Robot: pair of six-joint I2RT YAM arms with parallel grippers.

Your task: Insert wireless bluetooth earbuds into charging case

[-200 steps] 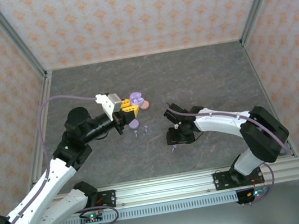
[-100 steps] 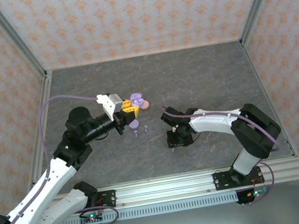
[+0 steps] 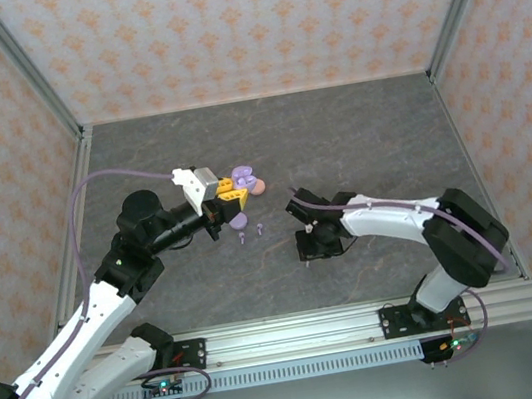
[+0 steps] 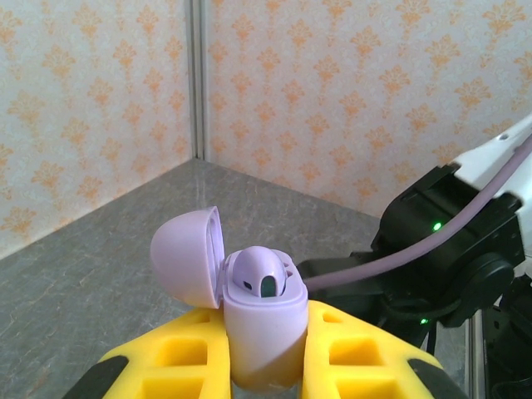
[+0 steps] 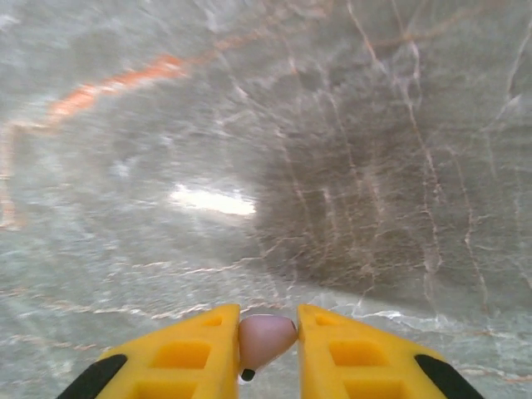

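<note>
Pinching small pinkish-lilac earbud (image 5: 264, 337) between yellow fingertips, right gripper (image 5: 268, 320) closed narrow on it, low over grey table (image 5: 349, 150), about midway between side edges, nearer near edge. Left gripper (image 4: 266, 320) clamped on lilac charging case (image 4: 259, 345), left of table middle; lid (image 4: 187, 258) hinged open, lilac bud (image 4: 259, 281) seated inside. Two loose lilac buds (image 3: 259, 228) on table just beside left gripper (image 3: 230, 198); pink disc (image 3: 258, 187) beyond
</note>
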